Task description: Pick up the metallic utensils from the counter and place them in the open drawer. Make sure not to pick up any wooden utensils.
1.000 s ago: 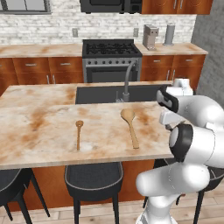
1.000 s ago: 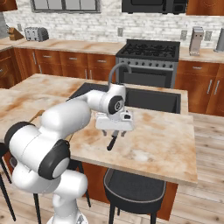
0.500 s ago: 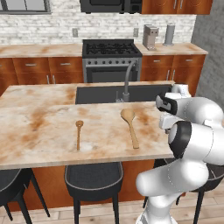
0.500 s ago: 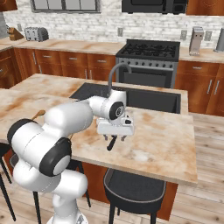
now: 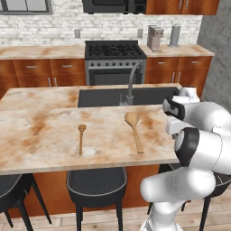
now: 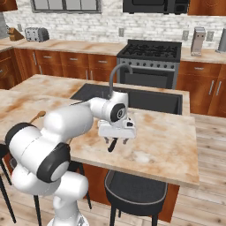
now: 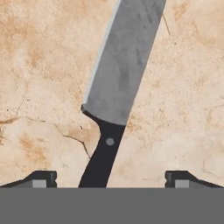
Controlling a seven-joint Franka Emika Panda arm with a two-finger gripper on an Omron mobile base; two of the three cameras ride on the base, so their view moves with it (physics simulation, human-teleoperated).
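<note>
Gripper [image 6: 116,141] low over the counter [image 6: 163,141], near its front edge, fingers pointing down and spread wide, nothing clamped between them. Directly beneath, a knife [image 7: 120,83] lying flat on the marble: broad grey blade, black handle with a single rivet. In the hand view, the knife's handle [image 7: 101,159] between the two fingertips [image 7: 39,179], closer to one of them, touching neither. In the right base view, just the dark handle [image 6: 112,145] poking out below the hand toward the counter's edge. Further along the counter in the left base view, two wooden spoons lying flat and apart from each other: a short one with a small round bowl [image 5: 81,138] and a longer one with a wide oval bowl [image 5: 133,129], both well apart from the gripper. Behind them, a dark sunken sink [image 5: 113,96] with a curved grey faucet [image 5: 131,83] at its near edge. Black stools [image 5: 96,184] tucked under the counter's front edge. Against the far wall, a stove [image 5: 114,61] between reddish-brown cabinets [image 5: 34,72].
</note>
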